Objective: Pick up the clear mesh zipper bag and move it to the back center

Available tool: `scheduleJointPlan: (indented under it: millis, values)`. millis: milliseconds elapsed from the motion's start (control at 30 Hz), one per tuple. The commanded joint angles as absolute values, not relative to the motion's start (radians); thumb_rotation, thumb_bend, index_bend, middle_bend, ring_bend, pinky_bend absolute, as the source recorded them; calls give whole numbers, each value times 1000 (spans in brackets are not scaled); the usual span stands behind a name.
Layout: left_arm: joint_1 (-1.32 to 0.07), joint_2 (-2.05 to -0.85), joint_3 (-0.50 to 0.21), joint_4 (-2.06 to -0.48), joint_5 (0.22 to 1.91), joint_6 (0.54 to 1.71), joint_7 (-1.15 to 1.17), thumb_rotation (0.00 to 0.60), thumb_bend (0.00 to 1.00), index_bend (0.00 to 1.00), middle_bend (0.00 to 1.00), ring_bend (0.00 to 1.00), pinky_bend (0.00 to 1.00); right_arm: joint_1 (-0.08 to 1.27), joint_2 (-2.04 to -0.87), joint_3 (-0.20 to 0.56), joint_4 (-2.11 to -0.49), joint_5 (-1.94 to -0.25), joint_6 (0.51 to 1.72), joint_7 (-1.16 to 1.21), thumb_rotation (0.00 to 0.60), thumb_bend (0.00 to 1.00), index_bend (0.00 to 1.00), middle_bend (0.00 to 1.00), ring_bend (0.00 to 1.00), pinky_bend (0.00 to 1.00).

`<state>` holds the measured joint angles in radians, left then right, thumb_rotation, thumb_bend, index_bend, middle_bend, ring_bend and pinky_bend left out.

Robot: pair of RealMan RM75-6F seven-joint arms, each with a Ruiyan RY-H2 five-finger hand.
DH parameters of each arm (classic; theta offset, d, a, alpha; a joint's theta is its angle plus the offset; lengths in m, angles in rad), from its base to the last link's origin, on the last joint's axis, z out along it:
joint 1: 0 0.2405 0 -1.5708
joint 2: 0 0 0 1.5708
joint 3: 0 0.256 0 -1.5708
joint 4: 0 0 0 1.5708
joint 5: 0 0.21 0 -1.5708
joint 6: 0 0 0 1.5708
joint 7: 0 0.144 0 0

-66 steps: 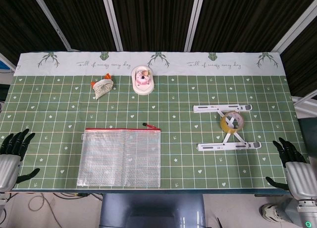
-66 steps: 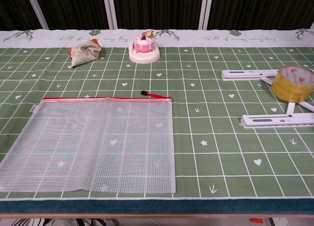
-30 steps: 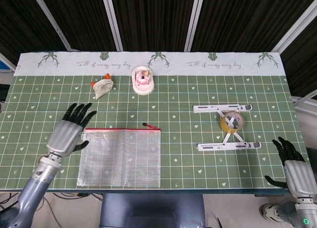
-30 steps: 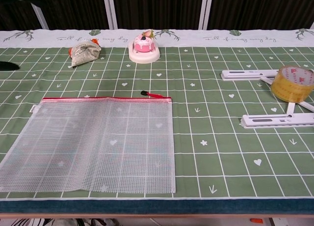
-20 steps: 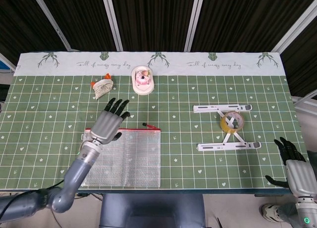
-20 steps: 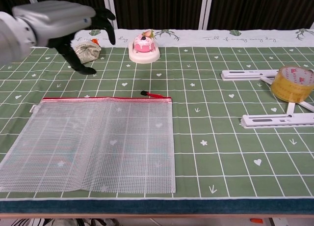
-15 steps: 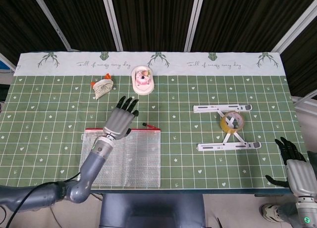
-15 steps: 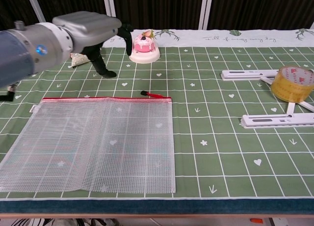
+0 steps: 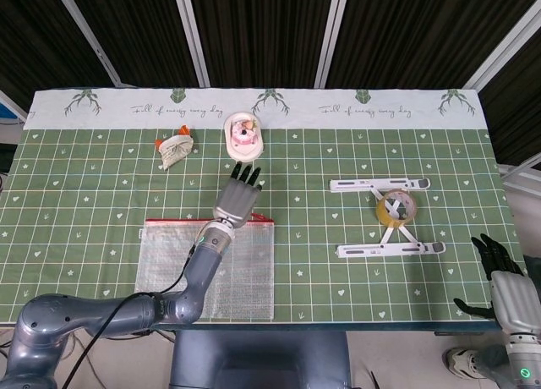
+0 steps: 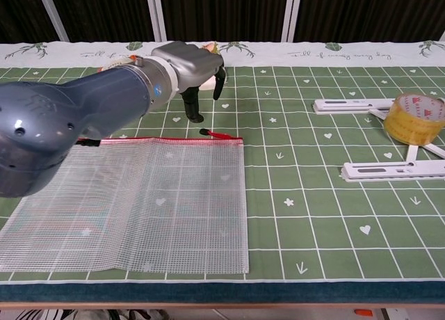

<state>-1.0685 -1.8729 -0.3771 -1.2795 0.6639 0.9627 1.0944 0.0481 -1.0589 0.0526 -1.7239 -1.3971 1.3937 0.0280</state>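
The clear mesh zipper bag [image 9: 252, 275] [image 10: 153, 202] lies flat at the front left of the green table, its red zipper edge facing the back. A red zipper pull [image 10: 218, 134] sticks out at its far right corner. My left hand [image 9: 237, 199] [image 10: 192, 68] hovers just behind that corner with fingers spread and nothing in it; its forearm crosses over the bag. My right hand [image 9: 503, 286] stays open, off the table's front right corner, seen only in the head view.
A toy cake on a white dish [image 9: 243, 138] and a small patterned pouch [image 9: 175, 149] sit at the back left. At the right, a roll of tape [image 9: 395, 208] [image 10: 415, 117] rests on a white folding stand [image 9: 382, 184] [image 10: 393, 170].
My left arm has swung in from the left front edge and reached rightward over the bag to its far right corner. The bag has not moved. The right hand stays put.
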Motion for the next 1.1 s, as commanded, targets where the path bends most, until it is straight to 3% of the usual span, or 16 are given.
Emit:
scheduleJointPlan:
  millis: [33,1100]
  values:
    - [-1096,-1899,-368,-1235,640,951,1105,600,236,413,71,0,0,48,-1058,52,-1725,-1397,1393,29,600,169,0,0,0,202]
    - [-1159,-1998,-309,-1020,563,898,1065,600,279,457,81,0,0,48,-1050,57,-1741,-1369,1379,41,600,178,0,0,0,202]
